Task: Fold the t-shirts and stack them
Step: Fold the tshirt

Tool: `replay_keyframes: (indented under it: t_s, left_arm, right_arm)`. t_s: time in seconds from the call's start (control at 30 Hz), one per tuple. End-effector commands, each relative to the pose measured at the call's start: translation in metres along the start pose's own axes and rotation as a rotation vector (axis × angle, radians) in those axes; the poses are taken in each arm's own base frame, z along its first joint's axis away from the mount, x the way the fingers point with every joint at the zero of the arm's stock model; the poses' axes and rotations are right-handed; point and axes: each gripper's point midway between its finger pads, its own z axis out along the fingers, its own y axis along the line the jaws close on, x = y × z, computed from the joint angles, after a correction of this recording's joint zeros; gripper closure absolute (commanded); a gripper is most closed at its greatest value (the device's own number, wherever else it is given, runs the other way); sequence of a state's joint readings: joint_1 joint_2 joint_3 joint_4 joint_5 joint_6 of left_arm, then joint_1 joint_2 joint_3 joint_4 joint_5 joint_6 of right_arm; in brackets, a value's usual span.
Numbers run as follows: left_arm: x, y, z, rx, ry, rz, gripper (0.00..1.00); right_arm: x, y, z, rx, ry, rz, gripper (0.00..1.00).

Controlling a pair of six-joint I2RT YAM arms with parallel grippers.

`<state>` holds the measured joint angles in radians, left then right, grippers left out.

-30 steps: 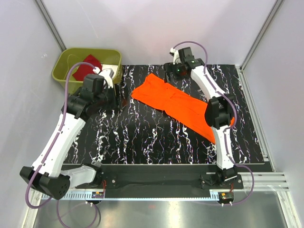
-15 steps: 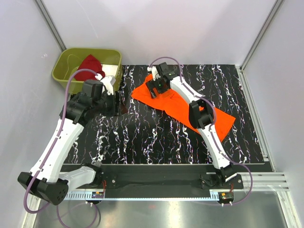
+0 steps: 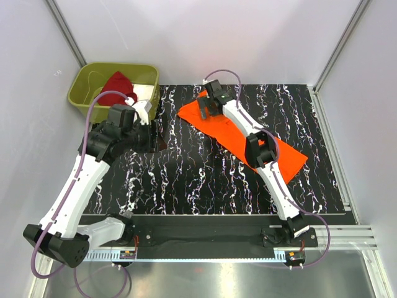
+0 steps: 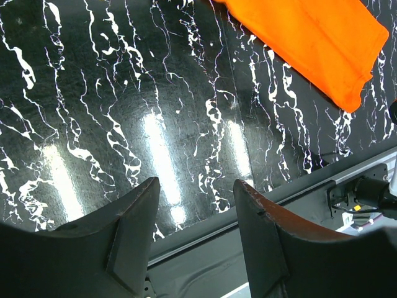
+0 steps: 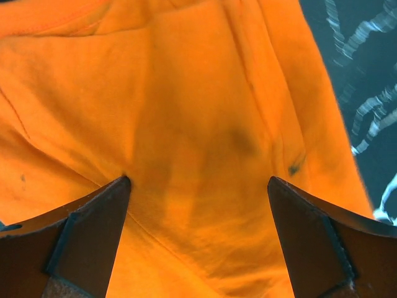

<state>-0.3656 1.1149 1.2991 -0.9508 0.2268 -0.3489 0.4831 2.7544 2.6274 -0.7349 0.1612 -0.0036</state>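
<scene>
Both jaws are standing apart and gripping nothing. The left gripper [image 4: 195,189] is hanging over bare table [image 3: 198,180] on the left side, with its fingers moderately spread. The right gripper [image 5: 198,183] is spread wide, pointing down over the far end of the orange shirt [image 3: 282,155]. Its tips are touching the cloth.

The orange shirt is lying as a long flat strip, running diagonally from the near right to the far middle of the table. The right arm is stretching along above it.

The dark red shirt [image 3: 116,82] is sitting bunched up in the olive bin [image 3: 111,65] at the far left, not yet out.

Handling, as I'm judging it: the cloth is looking light, limp and non-fragile. It'll be sagging and dragging on the mat if lifted by one point. I'm suggesting a pinch at a hem or corner through all layers, with one gripper per end, so the strip isn't unfolding.
</scene>
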Motion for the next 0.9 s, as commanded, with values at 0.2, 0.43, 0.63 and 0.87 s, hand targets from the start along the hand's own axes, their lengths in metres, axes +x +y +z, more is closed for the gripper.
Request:
replay_keyframes:
  t_s: [0.2,0.43,0.63,0.87]
  left_arm:
    - [-0.022,-0.016,-0.005,0.050,-0.066,-0.044,0.44]
    - [-0.028,-0.027,-0.002,0.097,-0.070,-0.048,0.44]
    - [-0.026,-0.032,0.002,0.124,-0.052,-0.030,0.44]
    - [-0.030,-0.036,0.005,0.139,-0.045,-0.020,0.45]
  right_arm:
    - [-0.037,-0.072,-0.049,0.017,-0.037,0.310,0.00]
    - [-0.032,-0.123,-0.151,0.191,0.002,0.202,0.00]
    - [0.060,-0.141,-0.206,0.274,0.180,0.248,0.12]
    - [0.159,-0.113,-0.248,0.218,0.297,0.394,1.00]
